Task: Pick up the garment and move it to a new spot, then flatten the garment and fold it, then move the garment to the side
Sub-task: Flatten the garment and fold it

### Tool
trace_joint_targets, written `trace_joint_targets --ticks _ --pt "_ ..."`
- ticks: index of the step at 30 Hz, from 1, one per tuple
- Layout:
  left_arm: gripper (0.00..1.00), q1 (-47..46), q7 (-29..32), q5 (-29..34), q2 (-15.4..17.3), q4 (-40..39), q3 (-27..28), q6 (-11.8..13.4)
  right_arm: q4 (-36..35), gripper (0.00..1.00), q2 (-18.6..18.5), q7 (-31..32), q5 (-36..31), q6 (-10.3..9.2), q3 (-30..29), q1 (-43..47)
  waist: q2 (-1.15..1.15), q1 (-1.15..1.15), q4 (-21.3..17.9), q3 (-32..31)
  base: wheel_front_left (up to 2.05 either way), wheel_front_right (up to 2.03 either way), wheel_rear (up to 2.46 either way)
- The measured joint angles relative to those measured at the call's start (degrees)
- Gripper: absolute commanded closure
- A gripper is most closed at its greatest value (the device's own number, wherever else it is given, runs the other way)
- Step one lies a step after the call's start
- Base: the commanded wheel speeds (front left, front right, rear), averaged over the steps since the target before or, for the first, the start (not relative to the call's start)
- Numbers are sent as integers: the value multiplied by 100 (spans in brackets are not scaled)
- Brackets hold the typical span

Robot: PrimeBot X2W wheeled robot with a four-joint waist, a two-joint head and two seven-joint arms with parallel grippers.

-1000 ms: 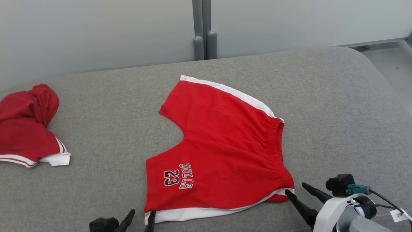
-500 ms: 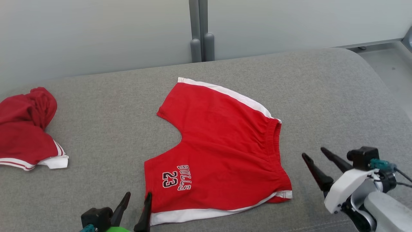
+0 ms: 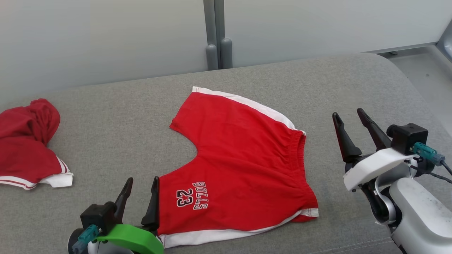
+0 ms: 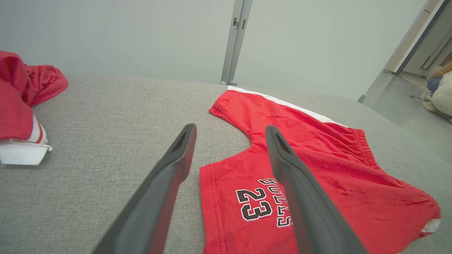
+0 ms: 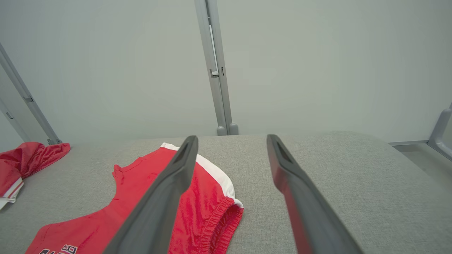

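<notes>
The garment (image 3: 243, 165), red shorts with white trim, lies spread flat near the middle of the grey padded surface (image 3: 106, 123), waistband (image 3: 299, 155) toward our right. Our left gripper (image 3: 142, 178) stands wide and empty at the printed leg's hem (image 3: 161, 211); in the left wrist view one finger (image 4: 302, 197) is over cloth and the other over bare padding, and neither touches. Our right gripper (image 3: 348, 112), likewise wide and empty, stands raised beside the waistband and apart from it. We judge flattening largely complete and folding the step in hand. Hazards: a pinch at the hem that catches the upper layer alone separates the layers and spoils the fold; a pinch driven too deep catches the padded cover with the cloth. If the arms lift at unequal height or rate, the shorts skew and the edges fail to align. The gathered waistband may slip from a shallow grip. A second red garment (image 3: 28, 148) lies crumpled at the far left, well apart; a wide sweep during the final move could disturb it
</notes>
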Motion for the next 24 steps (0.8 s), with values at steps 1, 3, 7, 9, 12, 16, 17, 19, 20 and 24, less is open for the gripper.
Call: trace_joint_targets --ticks 1,3,7,9,12,16,17,19,20,24 --pt "0 -1 0 66 -1 -37 55 48 -91 0 97 0 -101 -37 -24 24 0 0 7 -8 0 0 0" --pt "0 -1 0 160 -3 -102 154 82 -176 0 168 0 -212 -45 -62 71 0 0 16 -16 0 0 0" --pt "0 0 -1 287 -23 -247 393 131 -252 0 256 0 -494 -89 -66 273 0 0 43 -39 0 0 0" --pt "0 5 -1 346 -34 -299 472 132 -255 0 286 0 -569 -94 -70 383 0 0 59 -53 0 0 0" --pt "0 28 -1 388 -53 -324 576 162 -274 0 364 0 -702 -122 -100 523 0 0 82 -76 0 0 0" --pt "0 191 -2 455 -86 -348 678 181 -303 0 443 0 -800 -135 -151 632 0 0 106 -102 0 0 0" --pt "0 230 -1 482 -97 -352 702 182 -311 0 453 0 -811 -135 -166 654 0 0 111 -106 0 0 0" --pt "0 279 -2 516 -108 -361 742 186 -314 0 482 0 -855 -135 -186 716 0 0 120 -115 0 0 0" --pt "0 296 -2 539 -113 -369 753 187 -314 0 500 0 -862 -136 -193 743 0 0 125 -118 0 0 0" --pt "0 372 -2 571 -140 -434 776 188 -319 0 557 0 -912 -136 -236 845 0 0 140 -128 0 0 0"
